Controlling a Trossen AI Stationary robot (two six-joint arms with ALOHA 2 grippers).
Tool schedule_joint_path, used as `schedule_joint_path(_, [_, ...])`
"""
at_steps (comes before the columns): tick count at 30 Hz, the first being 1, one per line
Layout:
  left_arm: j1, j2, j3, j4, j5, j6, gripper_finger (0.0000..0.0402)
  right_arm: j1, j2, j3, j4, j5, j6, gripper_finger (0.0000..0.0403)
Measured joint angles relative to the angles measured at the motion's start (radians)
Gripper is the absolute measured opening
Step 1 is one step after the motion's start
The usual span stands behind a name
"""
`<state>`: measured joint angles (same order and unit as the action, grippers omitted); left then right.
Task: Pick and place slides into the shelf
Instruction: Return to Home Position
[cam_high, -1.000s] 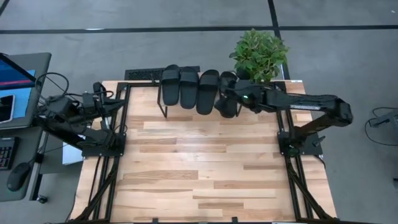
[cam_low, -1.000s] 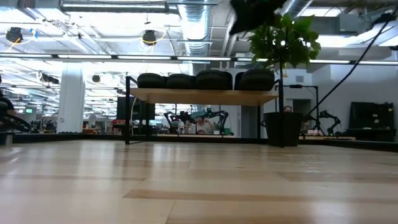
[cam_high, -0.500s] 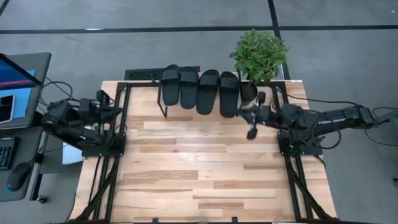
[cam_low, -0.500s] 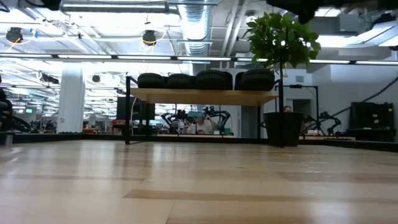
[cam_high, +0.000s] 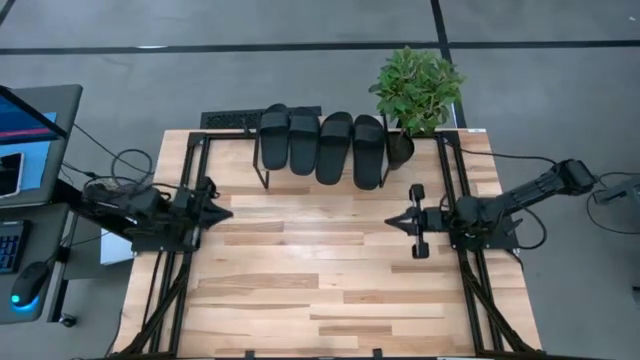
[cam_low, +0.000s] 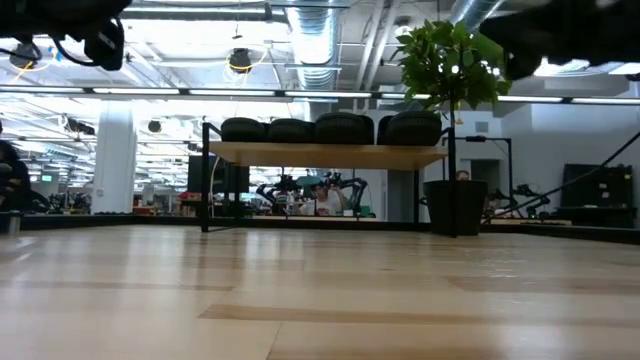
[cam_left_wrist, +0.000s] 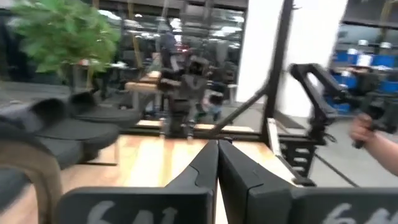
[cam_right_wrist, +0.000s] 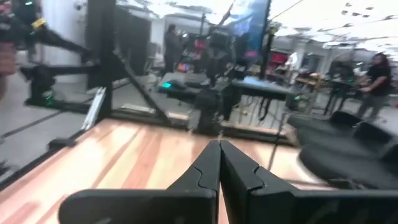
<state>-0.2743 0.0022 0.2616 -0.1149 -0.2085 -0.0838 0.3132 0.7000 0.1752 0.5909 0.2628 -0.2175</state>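
At the far edge of the surface (cam_high: 320, 270), four slides (cam_high: 320, 145) sit side by side on the shelf (cam_low: 330, 153); the left gripper (cam_high: 222, 211) and right gripper (cam_high: 393, 222), both pressed together, hover at opposite sides.

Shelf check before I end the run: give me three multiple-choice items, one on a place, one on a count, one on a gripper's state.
1. Where is the potted plant relative to the shelf?
A) under it
B) beside it, on the right arm's side
C) on top of it
2. How many slides lie on the shelf?
A) two
B) three
C) four
3. The right gripper is:
A) open
B) shut, empty
C) shut on a slide

Answers:
1 B: the low view shows its pot standing next to the shelf's end.
2 C: the high view shows four black soles side by side.
3 B: its fingers meet with nothing between.
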Motion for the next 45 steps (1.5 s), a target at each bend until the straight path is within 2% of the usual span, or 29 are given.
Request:
schedule_joint_path(3, [-0.020, -0.001, -0.042, 0.062, 0.012, 0.018, 0.0000, 0.029, 0.000, -0.046, 0.021, 0.000, 0.011, 0.0000])
schedule_joint_path(7, [-0.055, 0.000, -0.066, 0.061, -0.017, 0.068, 0.0000, 0.057, -0.008, -0.097, 0.044, 0.025, -0.001, 0.0000])
schedule_joint_path(12, [-0.107, -0.001, -0.067, 0.065, -0.112, 0.122, 0.0000, 0.079, -0.139, -0.156, 0.038, 0.044, -0.062, 0.0000])
schedule_joint_path(18, [-0.175, 0.000, -0.067, 0.096, -0.190, 0.189, 0.0000, 0.132, -0.370, -0.168, -0.153, 0.052, -0.138, 0.0000])
schedule_joint_path(27, [-0.270, 0.000, -0.067, 0.072, -0.252, 0.264, 0.0000, 0.253, -0.690, -0.169, -0.485, 0.060, -0.244, 0.0000])
schedule_joint_path(32, [-0.317, 0.000, -0.096, 0.098, -0.305, 0.247, 0.0000, 0.285, -0.691, -0.169, -0.518, 0.136, -0.226, 0.0000])
schedule_joint_path(38, [-0.370, 0.000, -0.250, 0.270, -0.368, 0.207, 0.0000, 0.287, -0.677, -0.169, -0.524, 0.154, -0.169, 0.0000])
schedule_joint_path(45, [-0.429, 0.001, -0.251, 0.296, -0.430, 0.198, 0.0000, 0.287, -0.662, -0.169, -0.522, 0.180, -0.103, 0.0000])
